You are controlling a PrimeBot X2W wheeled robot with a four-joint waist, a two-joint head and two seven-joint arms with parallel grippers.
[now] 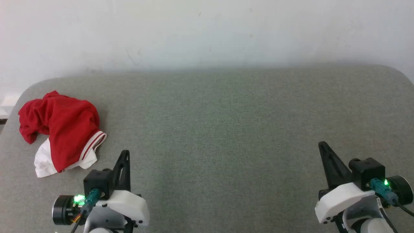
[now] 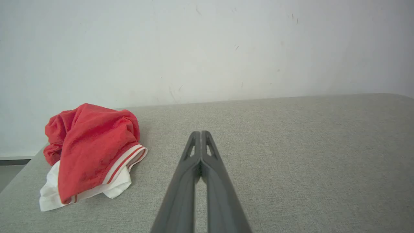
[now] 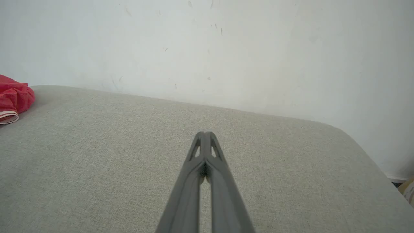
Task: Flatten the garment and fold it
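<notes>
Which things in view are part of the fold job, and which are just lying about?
Job: crumpled red-and-white garment; left gripper, shut; right gripper, shut; grey fabric surface, the work area.
Lying about: white wall; yellowish thing beyond the surface's right end, too little visible to name.

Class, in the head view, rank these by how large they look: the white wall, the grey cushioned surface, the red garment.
1. grey cushioned surface
2. white wall
3. red garment, crumpled
Only the wall's visible part counts.
</notes>
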